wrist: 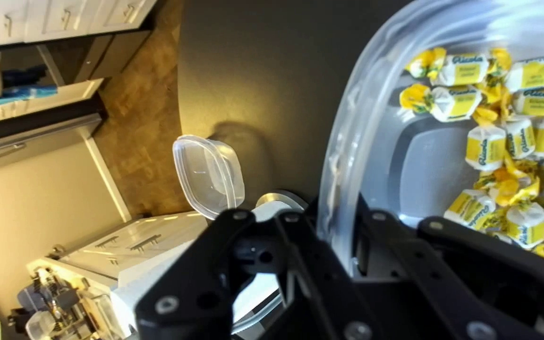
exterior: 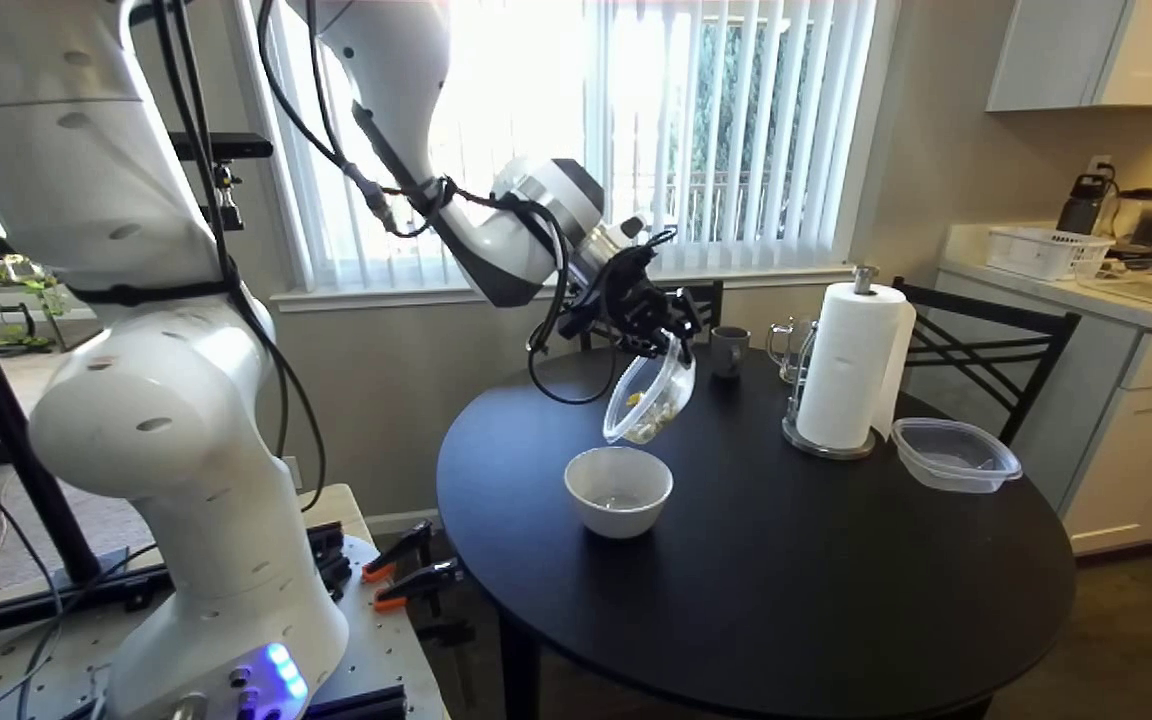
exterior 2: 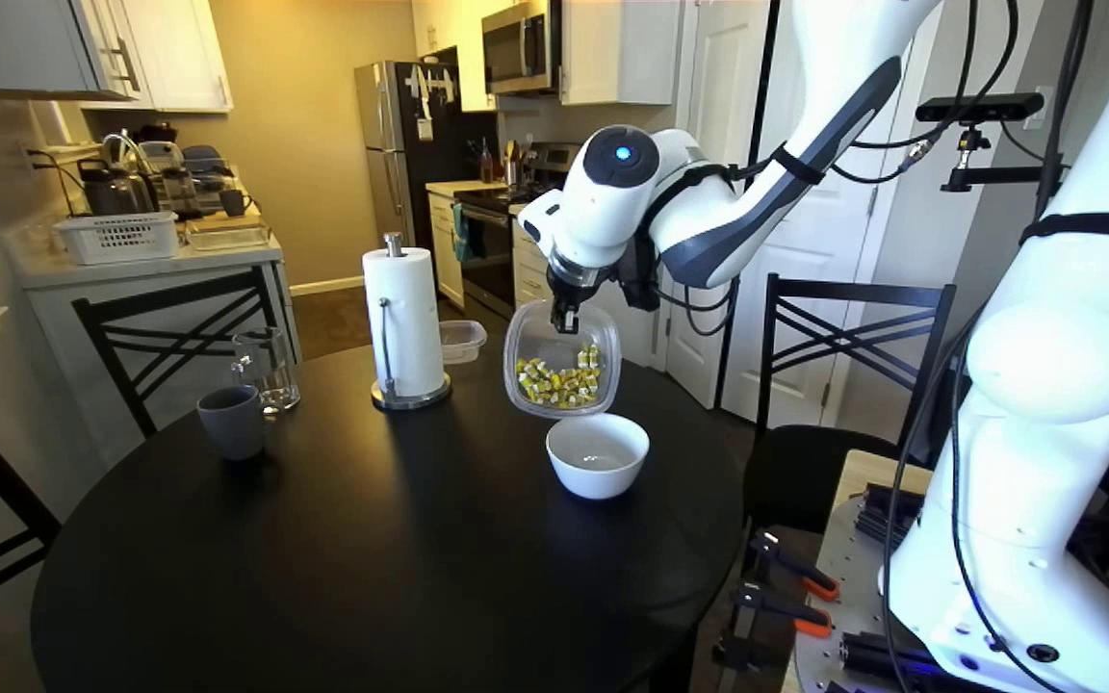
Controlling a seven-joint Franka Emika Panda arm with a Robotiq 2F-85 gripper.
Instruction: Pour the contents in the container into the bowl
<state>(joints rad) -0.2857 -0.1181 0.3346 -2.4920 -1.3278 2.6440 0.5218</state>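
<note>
Here, the container (exterior 2: 545,348) is gripped by its rim in the claw (exterior 2: 566,320) and tilted above the white bowl (exterior 2: 598,479) on the desk (exterior 2: 333,549), presumably so the wrapped sweets (exterior 2: 562,387) inside can be spilled.

In an exterior view, your arm (exterior: 161,400) stands at eight o'clock, its forearm (exterior: 401,65) slanting down toward five. Your wrist (exterior: 541,205) is bent, aiming the gripper (exterior: 674,335) the same way. In the wrist view, its fingers (wrist: 302,245) sit at six o'clock, pinched.
</note>
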